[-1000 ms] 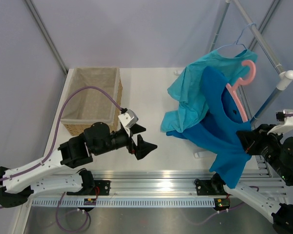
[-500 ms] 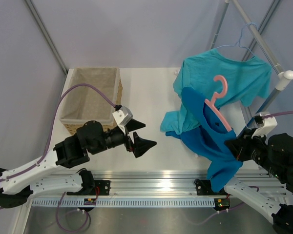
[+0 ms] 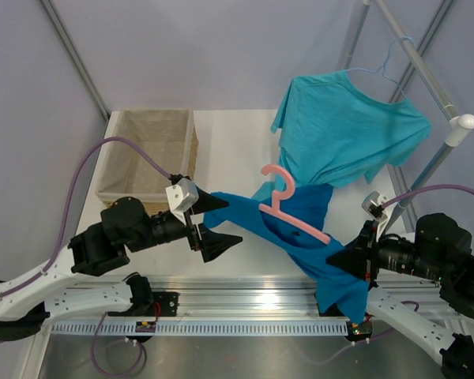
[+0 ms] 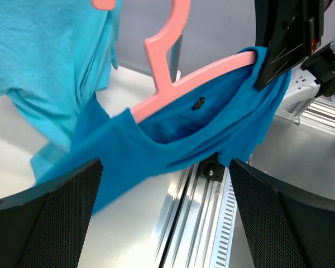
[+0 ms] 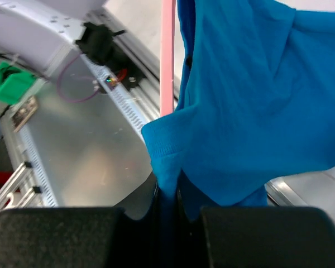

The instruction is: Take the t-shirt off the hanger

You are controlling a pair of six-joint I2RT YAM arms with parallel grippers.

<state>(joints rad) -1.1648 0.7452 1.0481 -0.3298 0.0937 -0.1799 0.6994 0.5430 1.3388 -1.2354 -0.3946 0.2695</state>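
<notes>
So, your right fingers (image 3: 341,259) are pinching the t-shirt (image 3: 308,245) at the hanger (image 3: 300,223)'s right end above the bench (image 3: 237,142), and the bar runs left toward your wide-spread left fingers (image 3: 220,244), which sit right at the shirt's free edge

In the left wrist view the hanger (image 4: 167,61) loses its hook to the top edge, and the lower-left part of the t-shirt (image 4: 195,134) is smeared by blur. In the right wrist view the hanger shows only as a straight pink bar cut off at the top, and the tips of the right jaws are buried in a fold of blue cloth, so whether they pinch plastic too cannot be told.
</notes>
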